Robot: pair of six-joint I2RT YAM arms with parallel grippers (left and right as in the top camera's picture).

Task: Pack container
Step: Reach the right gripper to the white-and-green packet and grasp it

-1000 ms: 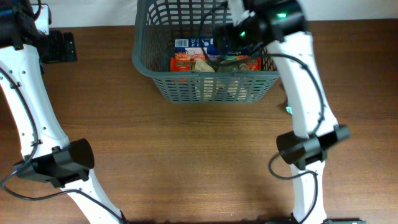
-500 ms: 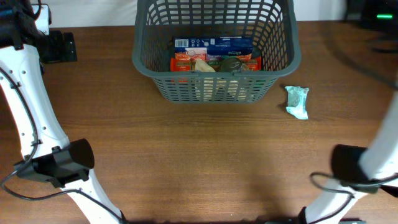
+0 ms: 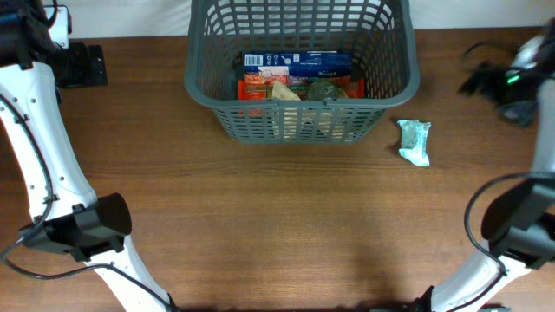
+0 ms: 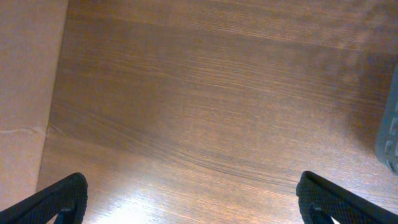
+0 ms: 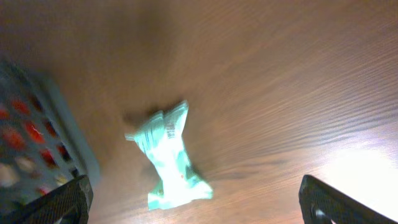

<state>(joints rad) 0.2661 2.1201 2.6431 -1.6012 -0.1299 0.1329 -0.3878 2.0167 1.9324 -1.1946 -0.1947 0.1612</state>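
- Overhead, the right arm (image 3: 520,221) had left the container (image 3: 299,120) for the right edge.
- It held a blue box (image 3: 299,61) and orange packets (image 3: 258,87).
- Gaping and empty: left gripper (image 4: 196,200), right gripper (image 5: 196,205).

Place: a robot laboratory or test bench, as far as one can tell.
Machines: two white arms with black joints, the left arm (image 3: 39,147) and the right arm (image 3: 529,165), reach over one worktop (image 3: 277,225).
Wiring: a loose black cable (image 3: 466,224) hangs in the open beside the right arm.
Goods: a grey shopping basket (image 3: 299,121) with groceries (image 3: 295,78) inside and a green packet (image 3: 414,141) beside it, all on the plain wooden worktop.
Background: a plain white surface (image 3: 130,17) behind the worktop.
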